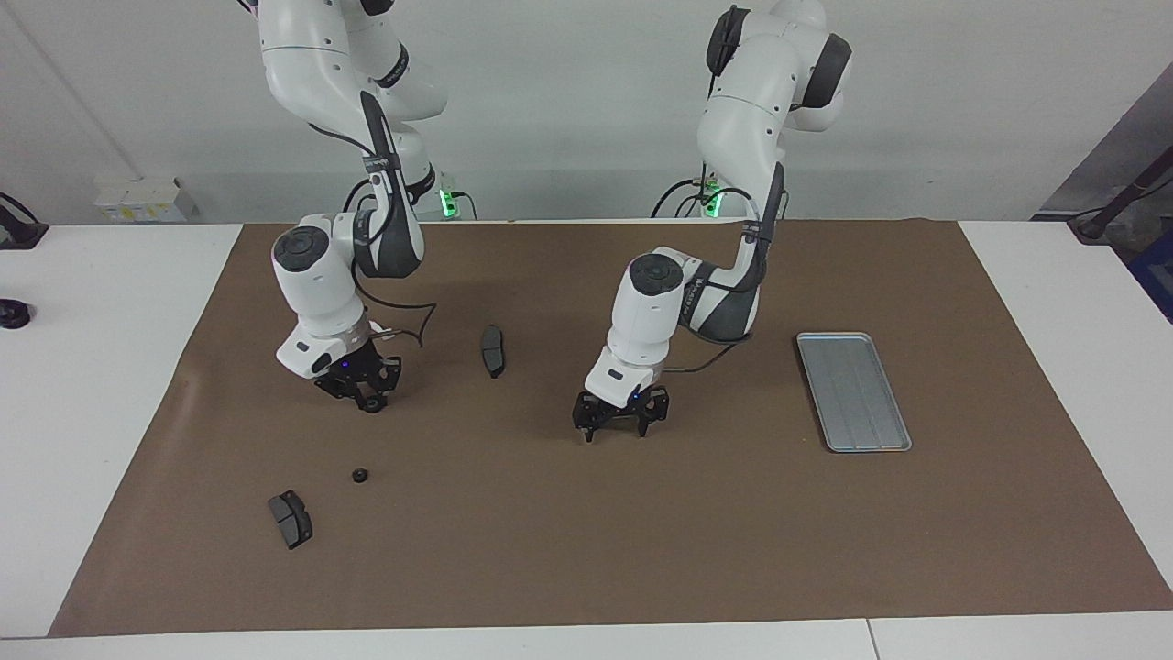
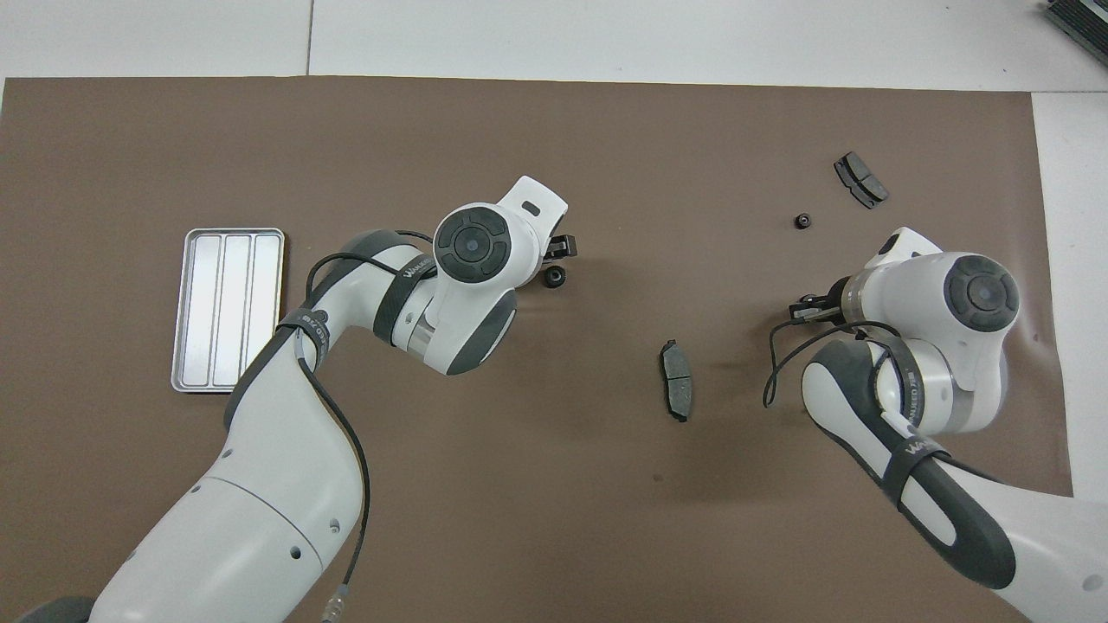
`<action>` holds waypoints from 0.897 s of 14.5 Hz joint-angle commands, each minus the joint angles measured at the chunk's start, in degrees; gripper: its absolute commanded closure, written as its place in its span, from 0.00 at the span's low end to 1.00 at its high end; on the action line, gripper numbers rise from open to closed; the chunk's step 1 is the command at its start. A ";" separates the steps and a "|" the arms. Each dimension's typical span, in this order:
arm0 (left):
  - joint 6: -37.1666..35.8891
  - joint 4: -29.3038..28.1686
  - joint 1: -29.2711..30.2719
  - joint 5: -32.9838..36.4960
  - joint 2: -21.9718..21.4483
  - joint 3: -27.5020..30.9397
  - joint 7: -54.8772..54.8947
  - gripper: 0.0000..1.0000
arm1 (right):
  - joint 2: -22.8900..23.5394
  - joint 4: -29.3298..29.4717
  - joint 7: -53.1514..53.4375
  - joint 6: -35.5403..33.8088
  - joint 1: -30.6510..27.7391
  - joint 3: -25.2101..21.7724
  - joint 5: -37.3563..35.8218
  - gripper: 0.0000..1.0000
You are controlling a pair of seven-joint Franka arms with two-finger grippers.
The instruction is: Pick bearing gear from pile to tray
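Brown tabletop (image 1: 586, 550) bore an empty tray (image 1: 853, 391); no gear had reached it. Right gripper (image 1: 370, 401), well apart from the tray, had its fingers closing on a gear (image 1: 372, 404); left gripper (image 1: 616, 423), nearer the tray, spread its fingers wide over another gear (image 2: 554, 277).

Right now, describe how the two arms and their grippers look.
Both are glossy white jointed arms with dark grey joint bands and round dark grey caps. Black cables loop along each forearm, and the dark bands carry small white lettering. The left gripper and right gripper are black, two-fingered, with a small blue light.

Your left arm's black two-finger hand (image 1: 615, 423) hangs low, wrist bent steeply downward, fingers spread wide. Your right arm's black two-finger hand (image 1: 360, 392) also points down, wrist folded under the white elbow.
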 commanded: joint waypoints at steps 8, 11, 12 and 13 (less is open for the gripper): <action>-6.57 6.24 -4.04 5.67 2.39 0.33 0.10 0.01 | -3.32 7.04 7.24 -10.67 0.25 1.14 1.57 1.00; -6.22 7.11 -3.95 8.05 3.87 0.07 2.98 0.01 | -3.32 9.49 11.09 -12.07 0.25 2.71 1.57 1.00; -6.22 7.20 -3.95 8.05 4.05 0.07 4.39 0.02 | -3.06 11.50 12.24 -14.08 0.25 2.89 1.57 1.00; -5.96 7.12 -3.95 8.05 4.14 0.07 4.49 0.04 | -2.71 13.00 12.77 -15.75 0.25 3.16 1.48 1.00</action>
